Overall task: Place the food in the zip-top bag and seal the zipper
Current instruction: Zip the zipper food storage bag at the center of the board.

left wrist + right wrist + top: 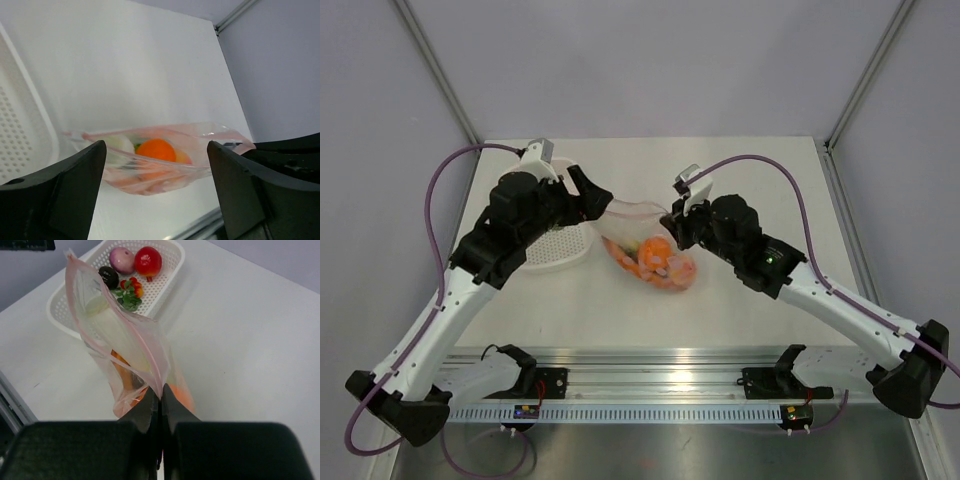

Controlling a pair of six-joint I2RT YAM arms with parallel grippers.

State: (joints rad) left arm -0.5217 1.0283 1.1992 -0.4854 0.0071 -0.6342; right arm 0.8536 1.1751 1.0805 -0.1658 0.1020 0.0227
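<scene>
The clear zip-top bag [650, 245] lies mid-table holding an orange [654, 253], a carrot and other food. My right gripper [161, 397] is shut on the bag's pink zipper strip [131, 332] at its near end, in the top view at the bag's right corner [677, 222]. My left gripper [156, 165] is open and empty, its fingers [75, 185] wide apart on either side of the bag [160, 160], short of it. A red pomegranate [148, 261], purple onion [122, 260] and dark avocado [108, 276] lie in the white basket [165, 270].
The white slotted basket [560, 250] sits left of the bag, partly under my left arm. A metal rail [650, 385] runs along the near table edge. Grey walls close in the back and sides.
</scene>
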